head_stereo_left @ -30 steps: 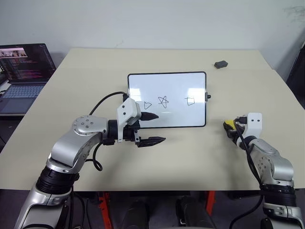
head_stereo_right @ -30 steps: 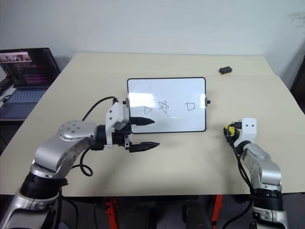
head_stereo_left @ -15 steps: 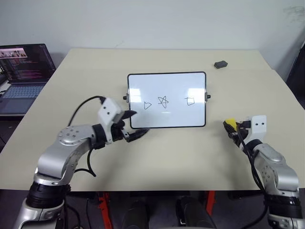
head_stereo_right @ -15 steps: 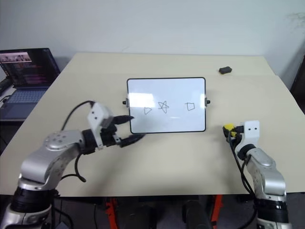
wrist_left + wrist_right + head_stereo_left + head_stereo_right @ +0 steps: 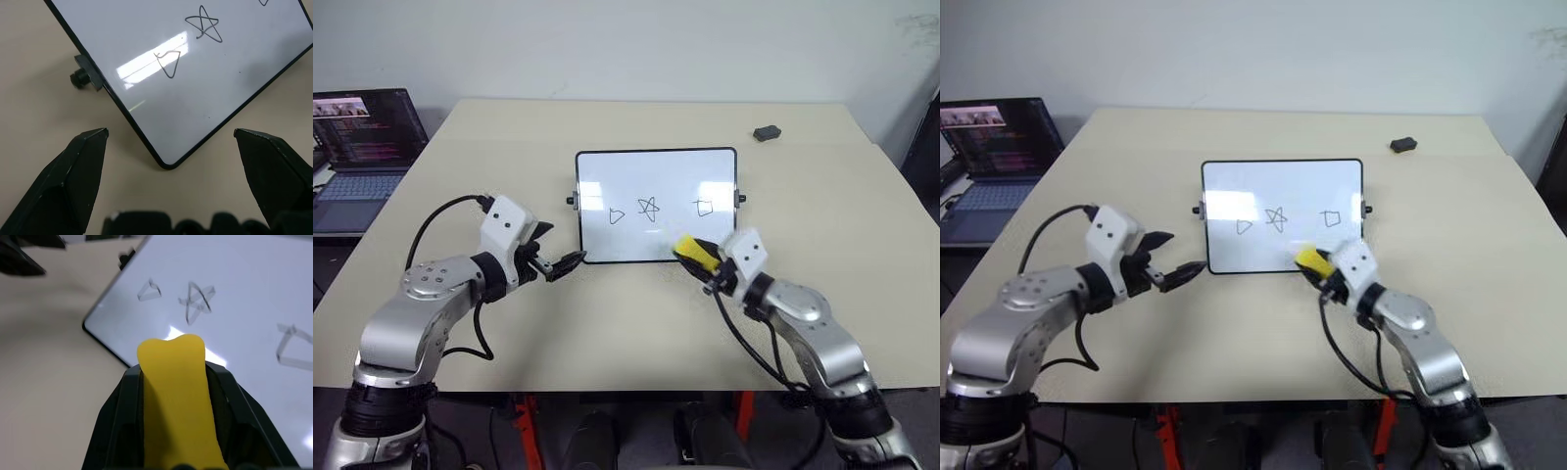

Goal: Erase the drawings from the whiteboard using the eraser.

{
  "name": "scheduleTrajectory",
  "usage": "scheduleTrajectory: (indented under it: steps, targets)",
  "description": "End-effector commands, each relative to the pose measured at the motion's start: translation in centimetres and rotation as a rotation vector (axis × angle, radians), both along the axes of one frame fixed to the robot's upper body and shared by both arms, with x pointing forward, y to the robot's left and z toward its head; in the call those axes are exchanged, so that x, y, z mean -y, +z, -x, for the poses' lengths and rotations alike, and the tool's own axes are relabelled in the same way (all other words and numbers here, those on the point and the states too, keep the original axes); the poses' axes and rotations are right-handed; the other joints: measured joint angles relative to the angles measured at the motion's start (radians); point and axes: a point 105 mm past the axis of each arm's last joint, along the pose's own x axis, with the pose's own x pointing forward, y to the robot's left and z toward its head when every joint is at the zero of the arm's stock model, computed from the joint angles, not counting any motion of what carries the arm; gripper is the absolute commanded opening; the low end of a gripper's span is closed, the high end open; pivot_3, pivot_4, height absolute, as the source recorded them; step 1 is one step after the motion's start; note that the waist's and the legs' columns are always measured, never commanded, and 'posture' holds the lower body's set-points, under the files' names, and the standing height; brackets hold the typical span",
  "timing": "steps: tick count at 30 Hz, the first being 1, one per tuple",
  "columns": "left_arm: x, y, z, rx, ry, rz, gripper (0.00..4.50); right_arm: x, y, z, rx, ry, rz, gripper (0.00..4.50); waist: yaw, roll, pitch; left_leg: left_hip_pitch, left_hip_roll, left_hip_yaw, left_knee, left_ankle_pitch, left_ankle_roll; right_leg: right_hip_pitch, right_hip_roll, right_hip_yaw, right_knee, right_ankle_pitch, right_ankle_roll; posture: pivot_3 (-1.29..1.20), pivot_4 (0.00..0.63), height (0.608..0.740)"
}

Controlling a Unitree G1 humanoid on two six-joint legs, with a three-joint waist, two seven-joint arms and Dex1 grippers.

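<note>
SURFACE (image 5: 636, 323): carries all | WHITEBOARD (image 5: 656, 181): flat, mid-surface, unclamped, may slide under wiping | LEFT CLAW (image 5: 558, 257): open beside near-left corner | RIGHT CLAW (image 5: 697, 257): clamps eraser (image 5: 691, 248) over near edge, may slip | DRAWINGS (image 5: 649, 209): intact

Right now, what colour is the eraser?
Yellow: the eraser shows best in the right wrist view.

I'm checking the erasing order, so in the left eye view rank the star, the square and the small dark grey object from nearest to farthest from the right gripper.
From the right gripper, shut on the eraser:
1. Star, mid-board, toward the robot's left.
2. Square, on the board's right part; nearly as close, so the first two are hard to separate.
3. Small dark grey object, far right of the table.
</note>
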Motion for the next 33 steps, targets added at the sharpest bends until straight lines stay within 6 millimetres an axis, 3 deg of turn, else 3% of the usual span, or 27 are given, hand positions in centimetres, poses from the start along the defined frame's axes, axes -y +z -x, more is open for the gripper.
scheduleTrajectory:
  steps: [1,8,15,23,30,33]
  targets:
    - [-0.7,1.3,-0.6,0.053,0.029,-0.033,4.5,-1.7,2.4,-1.6,0.098,-0.001,-0.026,1.33,0.0,0.0,0.0,0.0,0.0,0.0,0.0,0.0,0.0,0.0,0.0,0.0,0.0,0.0,0.0,0.0,0.15,0.74]
    - [-1.9,1.5,-1.5,0.072,0.105,-0.063,4.5,-6.4,5.4,-5.6,0.223,-0.016,0.019,1.33,-0.002,0.0,0.0,-0.001,0.0,0.0,0.0,0.0,0.0,-0.002,-0.001,0.0,0.001,0.003,-0.005,0.0,0.15,0.74]
    - [-2.4,1.4,-1.2,0.061,0.113,-0.085,4.5,-10.8,7.0,-7.4,0.289,-0.013,0.043,1.33,-0.004,0.0,0.0,-0.002,0.0,0.0,-0.001,0.0,0.0,-0.004,-0.003,0.0,0.003,0.004,-0.006,0.0,0.15,0.74]
    - [-2.3,1.2,-1.0,0.04,0.107,-0.087,4.5,-12.5,3.0,-9.0,0.211,-0.024,0.159,1.33,-0.006,0.0,0.0,-0.002,-0.001,0.0,-0.001,0.0,-0.001,-0.005,-0.004,0.0,0.004,0.004,-0.007,0.0,0.15,0.74]
    - [-2.1,1.4,-1.0,0.043,0.096,-0.087,4.5,-11.4,-2.0,-9.0,0.051,-0.021,0.232,1.33,-0.013,-0.001,0.0,-0.001,0.0,0.0,-0.001,0.0,-0.001,-0.004,-0.004,0.0,0.005,0.004,-0.007,0.0,0.15,0.74]
    - [-2.0,1.3,-1.0,0.043,0.091,-0.089,4.5,-10.9,-4.6,-8.0,-0.028,0.039,0.313,1.33,-0.014,-0.001,-0.001,0.001,0.0,-0.001,0.0,0.0,0.0,-0.003,-0.004,-0.001,0.005,0.004,-0.007,0.0,0.15,0.74]
